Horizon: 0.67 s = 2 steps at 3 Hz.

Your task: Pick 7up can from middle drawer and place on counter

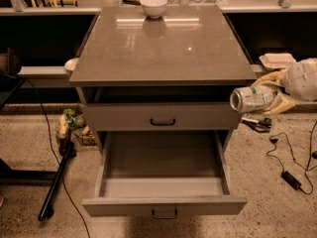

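- My hand (pixel 273 95) is clenched on the can (pixel 250 99). My yellowish fingers (pixel 285 103) wrap the end nearest my wrist (pixel 302 78), one above and one below.
- The can lies on its side in my grip, with its round end pointing left, away from my wrist.
- My arm reaches in roughly level from the right. Only the white wrist shows, and the rest is cut off.
- The bench (pixel 163 48) is to my hand's left, with its edge a little higher.
- The bowl (pixel 154 5) sits far beyond my hand, up and to the left.
- The open drawer (pixel 163 206) is below and to the left of my hand, apart from it.
- I cannot tell whether the can's end touches the cabinet (pixel 124 117) corner.
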Motion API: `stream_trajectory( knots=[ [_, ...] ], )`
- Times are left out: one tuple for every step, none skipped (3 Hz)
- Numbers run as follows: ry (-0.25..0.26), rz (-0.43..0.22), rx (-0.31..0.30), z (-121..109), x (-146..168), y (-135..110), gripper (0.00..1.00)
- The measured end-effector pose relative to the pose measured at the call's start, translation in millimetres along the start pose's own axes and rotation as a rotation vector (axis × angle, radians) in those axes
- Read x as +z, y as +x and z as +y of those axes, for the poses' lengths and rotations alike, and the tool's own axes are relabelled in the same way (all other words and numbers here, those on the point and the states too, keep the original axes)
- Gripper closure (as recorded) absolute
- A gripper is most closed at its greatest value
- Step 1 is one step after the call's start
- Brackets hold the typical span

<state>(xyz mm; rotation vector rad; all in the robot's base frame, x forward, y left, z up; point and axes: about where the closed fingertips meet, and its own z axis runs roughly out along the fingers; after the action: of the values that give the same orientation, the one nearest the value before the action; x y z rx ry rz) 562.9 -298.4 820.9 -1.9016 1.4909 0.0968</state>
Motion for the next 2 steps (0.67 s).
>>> stream_trajectory(
  knots=[
    [0.004,0.006,-0.102,-48.6,-10.4,-64.2,1.00],
    [0.016,-0.020,-0.136,-93.8,-0.6,-114.3,1.00]
  ],
)
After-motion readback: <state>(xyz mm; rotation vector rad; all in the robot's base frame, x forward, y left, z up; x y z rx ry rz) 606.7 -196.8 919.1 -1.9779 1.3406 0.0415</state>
